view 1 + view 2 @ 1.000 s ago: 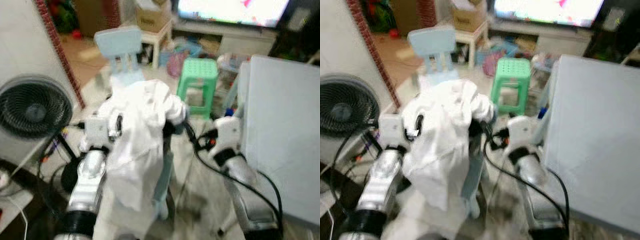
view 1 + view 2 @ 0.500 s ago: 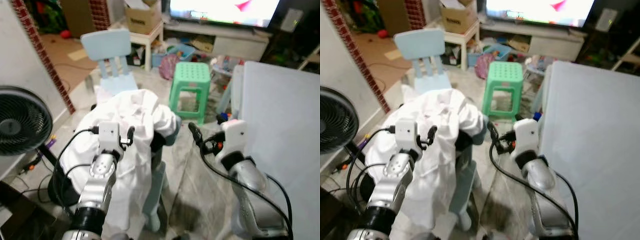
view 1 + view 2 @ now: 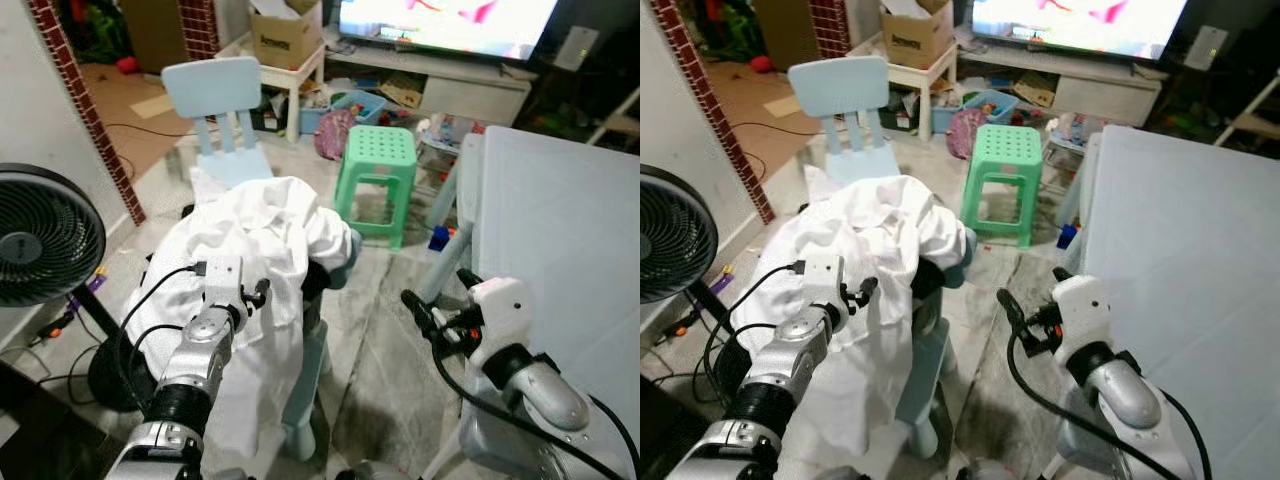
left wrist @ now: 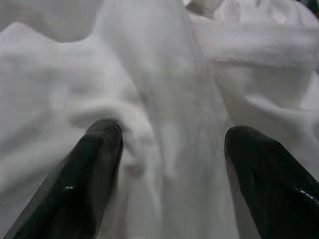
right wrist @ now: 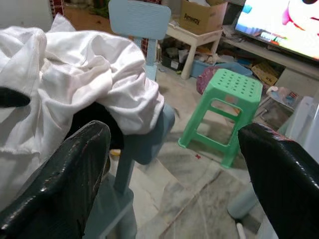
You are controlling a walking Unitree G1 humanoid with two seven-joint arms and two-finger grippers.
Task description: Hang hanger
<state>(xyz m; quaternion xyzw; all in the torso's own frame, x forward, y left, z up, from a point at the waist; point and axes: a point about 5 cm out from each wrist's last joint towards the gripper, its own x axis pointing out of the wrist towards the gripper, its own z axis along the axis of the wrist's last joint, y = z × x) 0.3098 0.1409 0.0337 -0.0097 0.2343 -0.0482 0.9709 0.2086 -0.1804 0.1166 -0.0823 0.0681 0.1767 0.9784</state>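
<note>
A white garment (image 3: pixel 262 240) hides most of the blue chair (image 3: pixel 318 340). The left hand (image 4: pixel 169 149) is spread against it; the right hand (image 5: pixel 174 164) is spread, holding nothing.

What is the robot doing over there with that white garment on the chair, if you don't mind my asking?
The robot stands over a white garment draped over the back of a light blue chair. Its left gripper is open with the fingers pressed against the cloth, gripping nothing yet. The right gripper is open too, held in the air beside the chair, apart from the garment. I cannot make out a hanger.
</note>
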